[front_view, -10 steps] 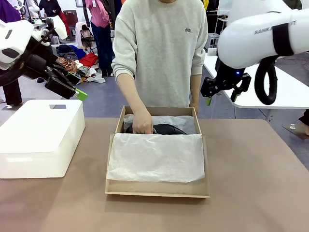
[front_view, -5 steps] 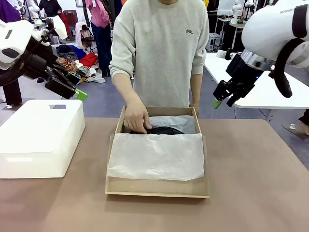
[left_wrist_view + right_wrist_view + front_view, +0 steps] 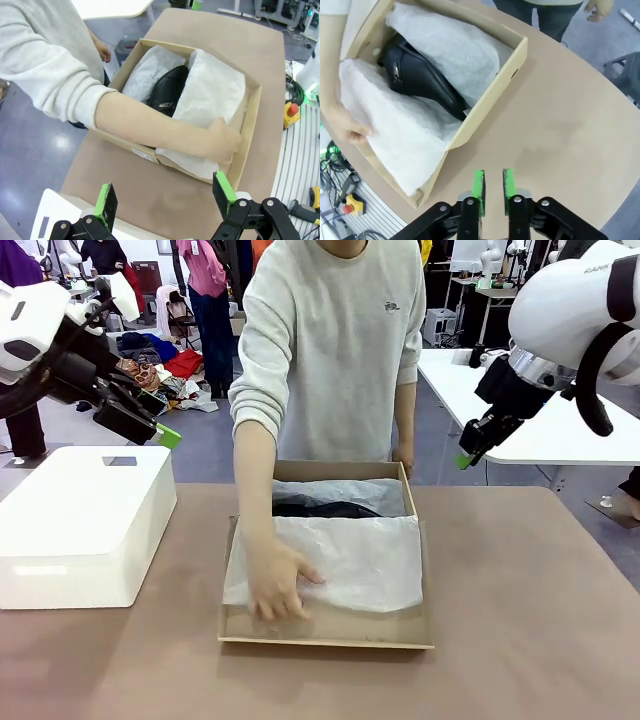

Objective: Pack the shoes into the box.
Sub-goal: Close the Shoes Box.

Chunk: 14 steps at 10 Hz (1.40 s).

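Observation:
The tan cardboard box (image 3: pixel 325 633) lies open in the middle of the table, lined with white tissue paper (image 3: pixel 355 560). A black leather shoe (image 3: pixel 325 509) shows at the far end, partly under tissue; its zipper pull is visible in the right wrist view on the shoe (image 3: pixel 417 75). The person's hand (image 3: pixel 275 585) presses on the tissue at the near end. My left gripper (image 3: pixel 165 435) hangs high at the left, open and empty (image 3: pixel 165 200), looking down on the box (image 3: pixel 250 125). My right gripper (image 3: pixel 468 455) hovers off the box's far right corner, partly open and closing on nothing (image 3: pixel 493 189).
A big white rounded box (image 3: pixel 85 520) stands on the table's left under my left gripper. The person stands at the far edge, forearm (image 3: pixel 150 125) stretched over the box. A white table (image 3: pixel 560 435) lies behind at the right. Bare brown tabletop (image 3: pixel 530 590) lies right of the box.
The person's hand left the shoe at the far end and came down onto the near tissue. My right gripper swung right and its fingers came closer together. The left arm stayed put.

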### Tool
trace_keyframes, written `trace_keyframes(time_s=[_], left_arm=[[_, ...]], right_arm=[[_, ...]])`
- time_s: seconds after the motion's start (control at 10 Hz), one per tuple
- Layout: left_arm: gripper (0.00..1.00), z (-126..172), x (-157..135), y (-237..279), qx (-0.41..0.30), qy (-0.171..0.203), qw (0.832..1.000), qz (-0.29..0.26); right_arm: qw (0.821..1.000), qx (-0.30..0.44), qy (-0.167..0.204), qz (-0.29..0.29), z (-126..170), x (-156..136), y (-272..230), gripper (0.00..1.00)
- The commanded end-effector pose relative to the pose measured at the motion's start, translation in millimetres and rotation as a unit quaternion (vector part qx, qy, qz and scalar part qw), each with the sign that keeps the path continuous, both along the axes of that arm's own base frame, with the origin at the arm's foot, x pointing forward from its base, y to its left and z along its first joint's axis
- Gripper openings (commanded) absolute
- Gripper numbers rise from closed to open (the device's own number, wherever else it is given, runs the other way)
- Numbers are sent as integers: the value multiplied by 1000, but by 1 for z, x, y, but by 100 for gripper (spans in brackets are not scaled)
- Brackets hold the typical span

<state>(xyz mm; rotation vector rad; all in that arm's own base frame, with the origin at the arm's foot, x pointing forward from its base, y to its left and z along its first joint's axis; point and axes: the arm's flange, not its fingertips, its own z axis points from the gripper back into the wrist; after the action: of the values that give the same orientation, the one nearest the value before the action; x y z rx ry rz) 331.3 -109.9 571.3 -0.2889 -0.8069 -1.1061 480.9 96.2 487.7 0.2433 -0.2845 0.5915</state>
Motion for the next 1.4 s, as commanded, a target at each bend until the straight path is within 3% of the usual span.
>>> trace_keyframes(time_s=[0.0,0.3,0.4,0.5,1.1,1.3], left_arm=[[100,0,0,0,-4,1,1000,-4],[100,0,0,0,-4,1,1000,-4],[100,0,0,0,-4,1,1000,-4],[100,0,0,0,-4,1,1000,-4],[100,0,0,0,-4,1,1000,-4],[100,0,0,0,-4,1,1000,-4]], right_arm=[[1000,7,-16,16,1,-1,-2,0],[999,-20,-26,-6,5,-6,1,0],[996,-67,-20,-59,8,-9,10,0],[1000,-4,-10,6,5,-1,1,0],[1000,-18,-9,-8,6,-2,4,0],[998,-1,-6,60,6,-3,-8,0]])
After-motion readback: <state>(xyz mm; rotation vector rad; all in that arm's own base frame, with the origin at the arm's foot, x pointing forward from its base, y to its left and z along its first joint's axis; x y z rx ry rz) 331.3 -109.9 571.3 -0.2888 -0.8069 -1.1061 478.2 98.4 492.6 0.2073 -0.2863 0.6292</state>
